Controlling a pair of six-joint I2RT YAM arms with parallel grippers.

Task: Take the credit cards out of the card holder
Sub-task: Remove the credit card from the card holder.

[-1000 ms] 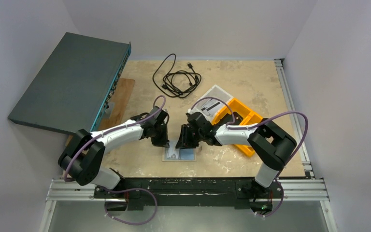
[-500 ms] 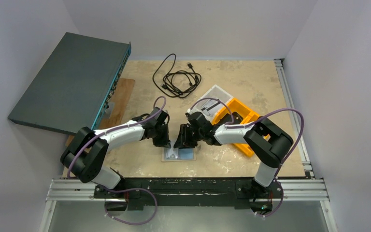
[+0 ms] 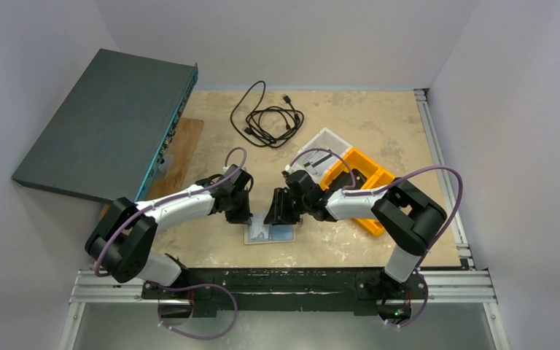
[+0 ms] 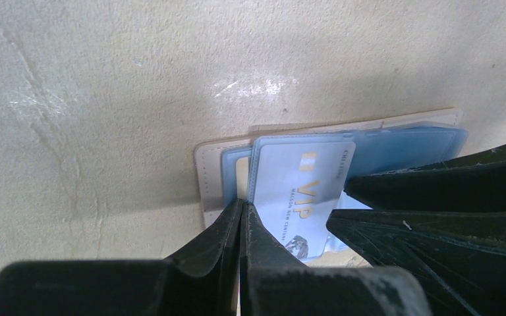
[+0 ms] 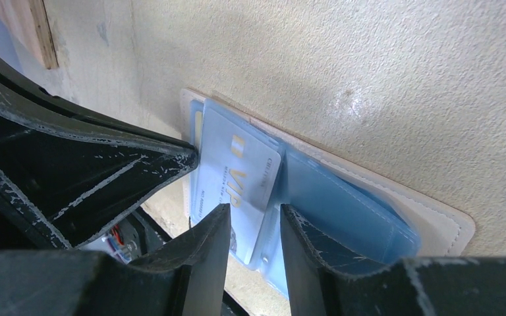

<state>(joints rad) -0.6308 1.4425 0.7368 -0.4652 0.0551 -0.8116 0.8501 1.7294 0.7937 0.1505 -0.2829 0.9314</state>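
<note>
Card holder [image 3: 270, 234] lies open, blue-grey side up, on the mottled beige table [image 3: 386, 124], near its front edge. VIP card [image 4: 300, 184] lies inside a clear sleeve. Pale walls all round. Both arms reach inward, wrists low. Left tool [image 4: 242, 205] is pressed together at the holder's left edge; right tool [image 5: 250, 214] is spread over the card.

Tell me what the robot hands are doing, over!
Left hand shut at card holder edge. Right hand open over VIP card. Holder lies open, card inside. Nothing in the way.

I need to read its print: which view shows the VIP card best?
Left wrist: the VIP card faces the lens, gold lettering legible. Right wrist shows it slanted; top external shows only the open card holder.
</note>
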